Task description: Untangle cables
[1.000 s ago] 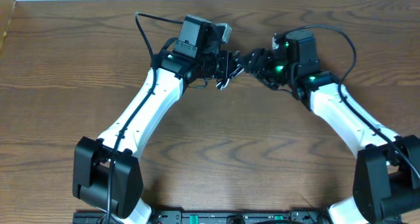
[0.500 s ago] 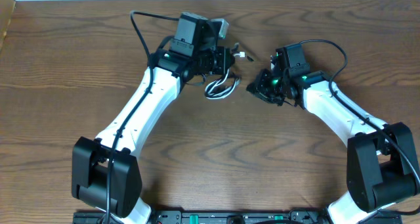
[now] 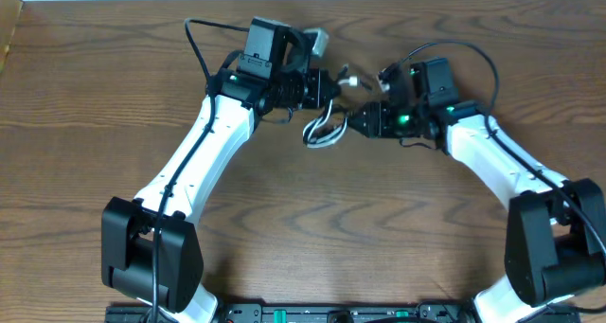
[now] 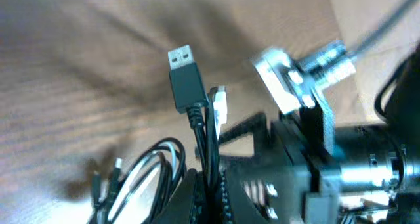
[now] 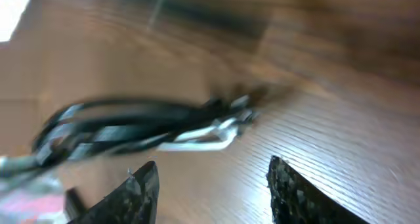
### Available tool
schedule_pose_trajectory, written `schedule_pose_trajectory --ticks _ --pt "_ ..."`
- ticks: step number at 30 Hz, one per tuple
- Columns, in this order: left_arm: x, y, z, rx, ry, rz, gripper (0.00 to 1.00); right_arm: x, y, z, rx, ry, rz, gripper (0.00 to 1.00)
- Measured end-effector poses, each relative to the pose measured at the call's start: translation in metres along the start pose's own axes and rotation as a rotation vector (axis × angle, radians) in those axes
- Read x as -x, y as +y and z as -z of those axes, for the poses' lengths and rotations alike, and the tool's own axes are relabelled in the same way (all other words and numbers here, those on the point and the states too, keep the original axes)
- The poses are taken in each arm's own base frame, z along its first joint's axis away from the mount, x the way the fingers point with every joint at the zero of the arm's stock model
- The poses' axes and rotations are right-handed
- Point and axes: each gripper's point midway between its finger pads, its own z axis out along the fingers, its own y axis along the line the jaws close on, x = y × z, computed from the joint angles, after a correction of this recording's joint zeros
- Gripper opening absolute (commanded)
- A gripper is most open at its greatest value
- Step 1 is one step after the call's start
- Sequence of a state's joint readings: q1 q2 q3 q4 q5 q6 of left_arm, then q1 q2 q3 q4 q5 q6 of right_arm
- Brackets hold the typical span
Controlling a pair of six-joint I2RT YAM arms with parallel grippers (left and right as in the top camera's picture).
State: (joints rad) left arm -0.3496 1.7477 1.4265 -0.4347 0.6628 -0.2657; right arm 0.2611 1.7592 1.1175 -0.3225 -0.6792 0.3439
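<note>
Up at twelve o'clock on the table (image 3: 95, 96), the left gripper (image 3: 329, 88) is pinching the cables (image 3: 322, 132), their loops dangling. At their three o'clock the right gripper (image 3: 365, 124) is hovering spread and empty. Closing there, it is probably risking catching both cables at once and tightening the tangle.

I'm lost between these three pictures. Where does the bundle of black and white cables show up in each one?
Overhead: the cables form a small loop at upper centre.
Left wrist: from lower left to centre, with the black plug pointing up.
Right wrist: blurred, stretched across the left and middle.
Shared landmark: the wooden table, behind the bundle in every view.
</note>
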Motion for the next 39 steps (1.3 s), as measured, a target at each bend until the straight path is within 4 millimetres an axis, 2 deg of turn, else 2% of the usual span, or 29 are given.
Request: schedule_pose_trajectory --ticks 3,5,8,12,15,21,24,27,35,39 --pt "0.016 -0.003 0.001 -0.008 -0.062 0.068 0.08 0.011 0.017 0.016 0.068 -0.043 0.077 0.50" --pt "0.021 -0.004 0.001 -0.015 -0.080 0.121 0.08 0.025 0.043 0.034 0.136 -0.110 0.178 0.51" --pt "0.026 -0.006 0.001 -0.029 -0.100 0.269 0.08 0.041 0.074 0.050 0.217 -0.192 0.299 0.51" --pt "0.027 -0.006 0.002 -0.043 -0.101 0.487 0.08 0.045 0.092 0.048 0.249 -0.220 0.356 0.49" --pt "0.027 -0.006 0.002 -0.051 -0.098 0.637 0.08 0.043 0.096 0.041 0.226 -0.222 0.366 0.47" --pt "0.027 -0.006 0.002 -0.059 -0.095 0.780 0.08 0.045 0.094 0.032 0.154 -0.243 0.365 0.40" --pt "0.027 -0.006 0.002 -0.060 -0.094 0.802 0.08 0.049 0.088 0.030 0.099 -0.266 0.360 0.34" --pt "0.027 -0.006 0.002 -0.060 -0.094 0.815 0.08 0.053 0.084 0.029 0.065 -0.284 0.355 0.18" --pt "0.027 -0.006 0.002 -0.061 -0.094 0.817 0.08 0.056 0.084 0.028 0.043 -0.305 0.361 0.16" --pt "0.027 -0.006 0.002 -0.060 -0.095 0.818 0.08 0.055 0.086 0.024 0.022 -0.310 0.366 0.06"
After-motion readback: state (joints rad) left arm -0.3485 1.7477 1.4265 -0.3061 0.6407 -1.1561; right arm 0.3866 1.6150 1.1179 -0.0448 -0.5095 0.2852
